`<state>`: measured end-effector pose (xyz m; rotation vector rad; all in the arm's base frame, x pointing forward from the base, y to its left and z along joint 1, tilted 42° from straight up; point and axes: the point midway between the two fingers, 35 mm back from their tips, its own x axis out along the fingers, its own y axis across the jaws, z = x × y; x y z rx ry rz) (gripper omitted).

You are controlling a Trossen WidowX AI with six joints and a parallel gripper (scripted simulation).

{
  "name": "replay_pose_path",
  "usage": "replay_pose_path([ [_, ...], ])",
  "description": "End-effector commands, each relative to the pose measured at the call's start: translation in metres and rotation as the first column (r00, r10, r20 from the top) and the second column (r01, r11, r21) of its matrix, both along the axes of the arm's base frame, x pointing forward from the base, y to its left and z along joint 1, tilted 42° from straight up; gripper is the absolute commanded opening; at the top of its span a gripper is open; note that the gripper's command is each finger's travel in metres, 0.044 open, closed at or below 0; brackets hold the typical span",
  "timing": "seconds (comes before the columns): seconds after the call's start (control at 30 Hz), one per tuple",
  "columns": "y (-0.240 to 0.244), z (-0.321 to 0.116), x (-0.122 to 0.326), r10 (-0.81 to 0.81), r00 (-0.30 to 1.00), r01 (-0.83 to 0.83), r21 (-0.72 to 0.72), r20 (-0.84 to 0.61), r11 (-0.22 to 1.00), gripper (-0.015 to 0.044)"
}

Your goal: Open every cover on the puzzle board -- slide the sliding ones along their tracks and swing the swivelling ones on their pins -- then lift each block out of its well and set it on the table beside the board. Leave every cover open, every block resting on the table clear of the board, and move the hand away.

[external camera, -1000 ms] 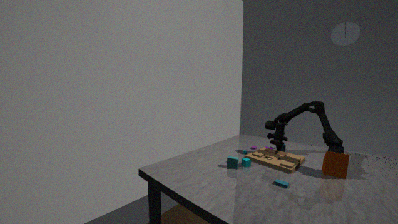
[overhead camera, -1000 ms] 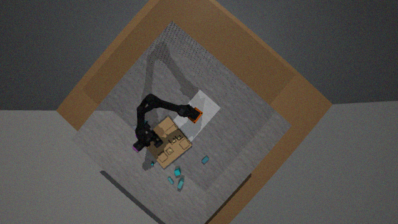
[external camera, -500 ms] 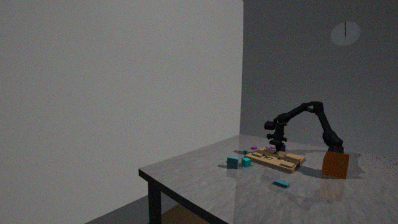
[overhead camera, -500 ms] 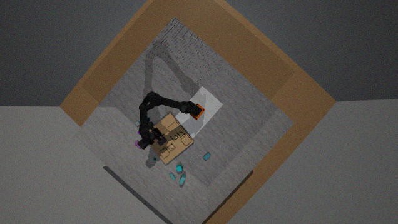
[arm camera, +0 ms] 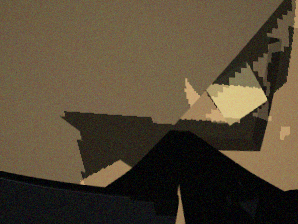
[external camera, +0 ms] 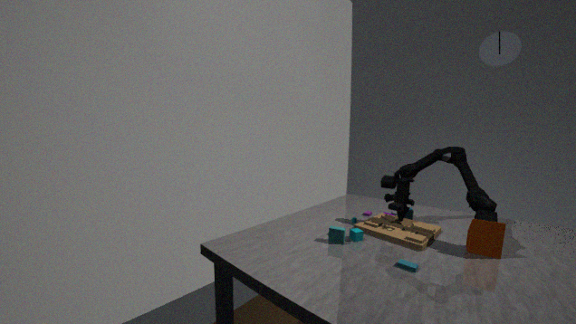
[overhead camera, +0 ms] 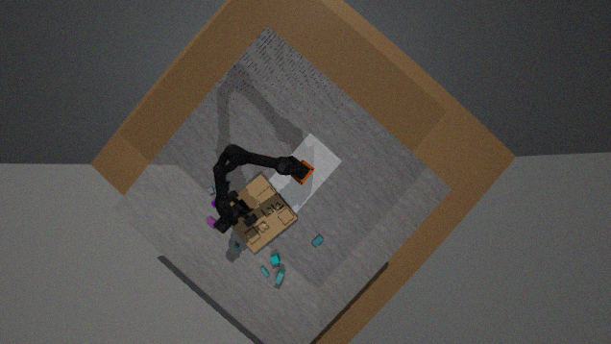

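The tan puzzle board [overhead camera: 278, 232] [external camera: 393, 239] lies on the table under the arm, partly shaded. Its covers and wells are too small and dark to tell apart fully. My gripper [external camera: 400, 220] [arm camera: 178, 141] is shut and empty, pointing down with its tips low over or at the board; contact cannot be told. In the wrist view, a pale yellow patch and dark recesses show beyond the tips. Teal blocks [overhead camera: 275, 258] [external camera: 356, 234] rest on the table clear of the board, as does a blue block [overhead camera: 317, 240] [external camera: 407, 265]. A purple block [overhead camera: 211, 222] [external camera: 368, 213] lies beyond the board.
Another teal block [overhead camera: 280, 276] [external camera: 337, 235] and a small dark teal one [overhead camera: 236, 245] [external camera: 354, 220] are near the board. The orange box [overhead camera: 307, 177] [external camera: 485, 238] stands at the arm's base. A pale sheet [overhead camera: 327, 156] lies beneath the base.
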<state>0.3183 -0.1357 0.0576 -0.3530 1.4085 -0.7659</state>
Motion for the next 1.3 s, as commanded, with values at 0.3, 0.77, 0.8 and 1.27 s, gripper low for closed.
replay_pose_path([
  [0.3,0.010,-0.008,0.007,0.000,1.000,0.000,-0.001,0.002,1.000,0.0000],
  [0.77,0.019,-0.017,0.019,0.000,1.000,0.000,0.000,0.002,1.000,0.0000],
  [0.8,0.020,-0.018,0.020,0.000,1.000,0.000,0.000,0.003,1.000,0.0000],
  [1.27,0.026,-0.023,0.032,0.000,1.000,0.000,0.000,0.003,1.000,0.0000],
])
